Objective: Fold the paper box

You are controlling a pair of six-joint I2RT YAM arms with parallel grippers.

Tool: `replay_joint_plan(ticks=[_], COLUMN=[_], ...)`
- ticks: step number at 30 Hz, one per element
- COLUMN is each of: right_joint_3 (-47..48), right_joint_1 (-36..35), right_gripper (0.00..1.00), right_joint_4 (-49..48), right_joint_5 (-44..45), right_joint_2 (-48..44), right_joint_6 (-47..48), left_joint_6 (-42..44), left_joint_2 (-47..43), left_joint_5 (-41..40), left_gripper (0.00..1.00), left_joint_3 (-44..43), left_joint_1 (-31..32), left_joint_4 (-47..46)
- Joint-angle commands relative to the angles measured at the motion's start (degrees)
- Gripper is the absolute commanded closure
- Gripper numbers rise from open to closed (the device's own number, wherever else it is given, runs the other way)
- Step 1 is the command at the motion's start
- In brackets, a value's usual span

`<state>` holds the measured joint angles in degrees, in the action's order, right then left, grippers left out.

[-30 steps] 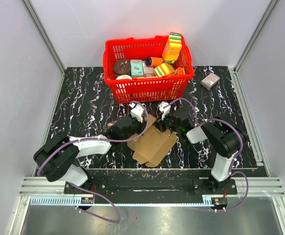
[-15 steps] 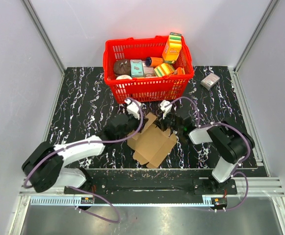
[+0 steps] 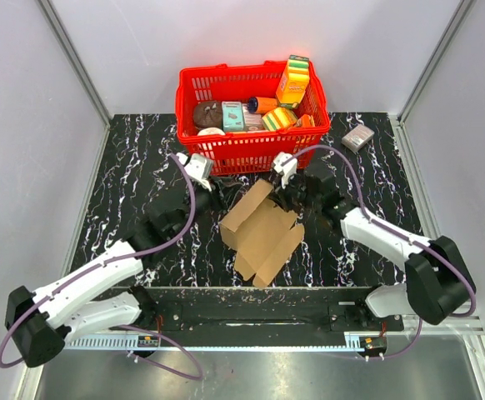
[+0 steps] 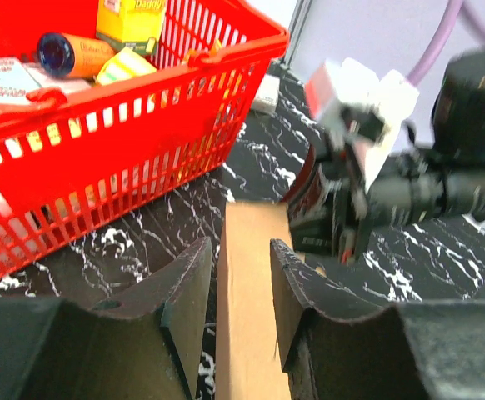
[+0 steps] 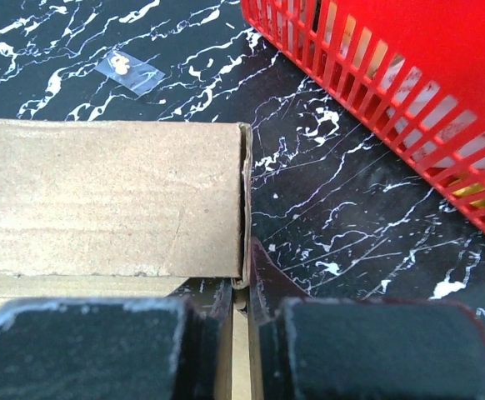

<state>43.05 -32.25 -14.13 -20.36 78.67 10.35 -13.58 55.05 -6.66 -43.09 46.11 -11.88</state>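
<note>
Creasing needs an anchor: right gripper (image 5: pixel 242 300) pinches the brown kraft cardboard box (image 3: pixel 263 233) near the red plastic basket (image 3: pixel 242 158); left gripper (image 4: pixel 241 258), half-open, empty, should press squarely.

Bright even light, soft shadows; left wrist view bkgd mostly sharp.

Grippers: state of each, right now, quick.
Left gripper: open, paper box flap beyond the fingertips, ungripped.
Right gripper: shut on the paper box edge.
</note>
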Motion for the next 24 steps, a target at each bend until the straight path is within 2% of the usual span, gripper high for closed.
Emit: replay_joint_plan(ticks=[1,8,13,18,21,24], right_joint_3=[11.78,27.60,40.87,54.39,59.06,60.05], right_joint_1=[-0.18,-0.18,-0.27,-0.36,-1.67,-3.51], right_gripper=[1.00,1.00,1.00,1.00,1.00,1.00], right_joint_4=[23.24,42.41,59.98,78.06,85.03,87.33], right_joint_5=[0.41,-0.12,5.32,8.92,11.56,14.72], right_joint_2=[-2.30,1.21,6.47,13.16,16.94,18.88], right_joint_6=[7.38,16.27,24.08,27.00,27.35,28.14], left_joint_6=[-1.27,-2.06,-3.03,-3.20,-2.94,-2.94], left_joint_2=[-4.33,-9.25,-14.17,-14.79,-14.97,-15.58], left_joint_5=[0.33,0.51,-1.51,-5.20,-4.86,-5.03], left_gripper=[0.61,0.62,0.63,0.62,0.62,0.62], left_joint_3=[-2.17,-3.32,-2.17,-2.61,-2.87,-2.88], left_joint_1=[-0.23,-0.23,-0.14,-0.23,-0.32,-0.32], left_joint_4=[7.83,16.79,19.78,23.57,24.36,24.97])
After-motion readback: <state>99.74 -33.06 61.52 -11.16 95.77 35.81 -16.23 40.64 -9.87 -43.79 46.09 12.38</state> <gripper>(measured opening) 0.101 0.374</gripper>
